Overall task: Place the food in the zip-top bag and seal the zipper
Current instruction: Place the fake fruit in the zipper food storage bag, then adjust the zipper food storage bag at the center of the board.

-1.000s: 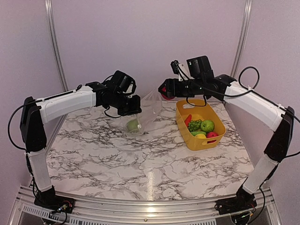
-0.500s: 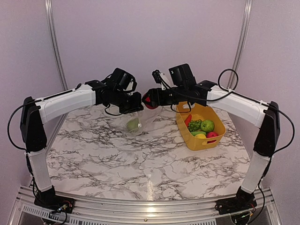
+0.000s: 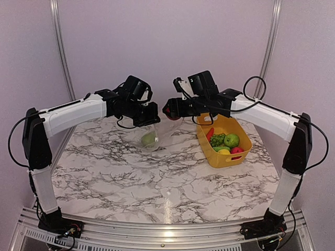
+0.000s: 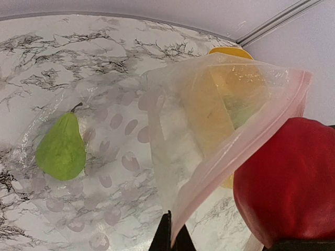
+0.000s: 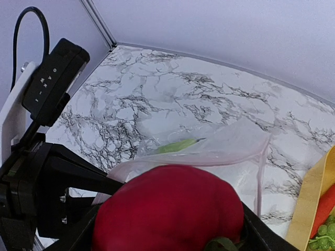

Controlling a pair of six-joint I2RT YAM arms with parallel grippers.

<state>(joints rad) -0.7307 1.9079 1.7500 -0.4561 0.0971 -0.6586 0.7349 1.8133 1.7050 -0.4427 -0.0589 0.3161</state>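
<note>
My left gripper (image 3: 151, 119) is shut on the zipper strip (image 4: 246, 137) of the clear zip-top bag (image 3: 157, 133) and holds the mouth up and open. A green pear (image 4: 61, 150) lies inside the bag; it also shows in the top view (image 3: 149, 139). My right gripper (image 3: 170, 110) is shut on a glossy red pepper (image 5: 170, 212), held right at the bag's mouth, just outside the rim. The pepper also shows in the left wrist view (image 4: 288, 180). More food (image 3: 224, 141), red, green and yellow, lies in the yellow basket (image 3: 210, 149).
The yellow basket stands on the marble table to the right of the bag. The left wrist's camera housing (image 5: 52, 78) sits close to the left of my right gripper. Purple walls enclose the back and sides.
My right gripper carried the red pepper left from above the basket to the bag's mouth, then barely shifted. The left gripper kept holding the bag's edge in place.
</note>
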